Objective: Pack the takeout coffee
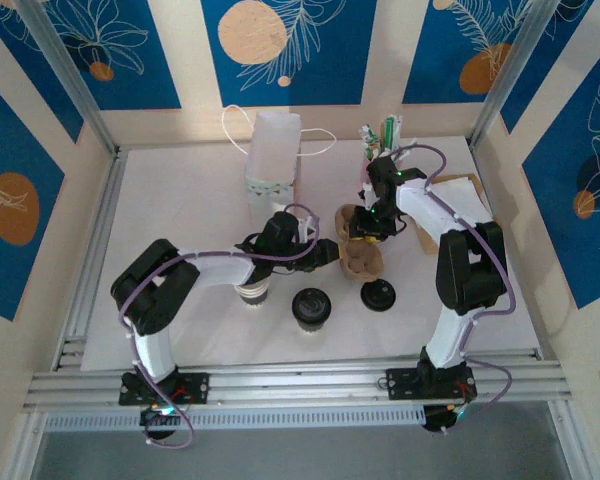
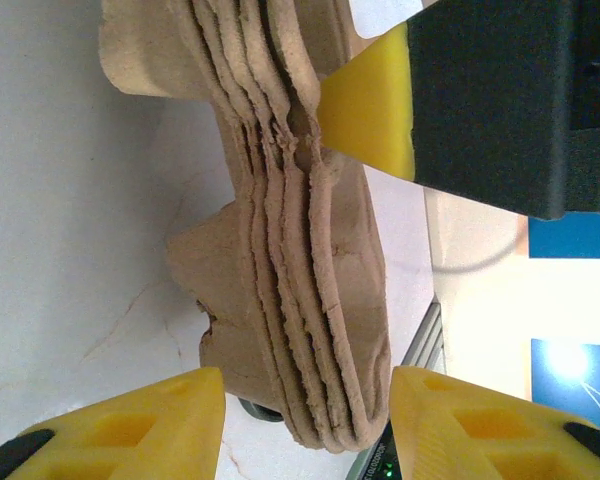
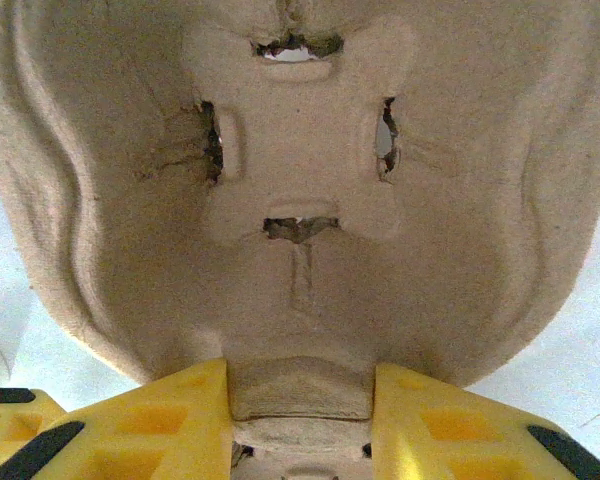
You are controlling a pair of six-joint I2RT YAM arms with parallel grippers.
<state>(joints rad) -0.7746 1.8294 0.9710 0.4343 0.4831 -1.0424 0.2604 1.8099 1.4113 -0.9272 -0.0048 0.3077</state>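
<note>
The takeout coffee point(image 1: 311, 307), a small cup under a round black lid, stands on the table in front of both grippers, apart from them. A stack of brown pulp cup carriers point(image 1: 361, 258) is held up flat in the middle. My right gripper point(image 3: 300, 385) is shut on the narrow waist at the stack's point(image 3: 300, 200) middle. My left gripper point(image 2: 308, 400) is open, one yellow finger on each side of the near end of the stack point(image 2: 300, 250). The right gripper's yellow finger point(image 2: 370, 105) presses the stack's upper side. In the top view the left gripper point(image 1: 330, 252) faces the right gripper point(image 1: 363, 228) across the carriers.
A lidless cream cup point(image 1: 252, 291) stands under my left forearm. A loose flat black lid point(image 1: 378, 295) lies right of the coffee. A white bag point(image 1: 273, 152) with handles stands at the back; a holder of sachets point(image 1: 380, 135) and a brown box point(image 1: 462, 200) sit back right.
</note>
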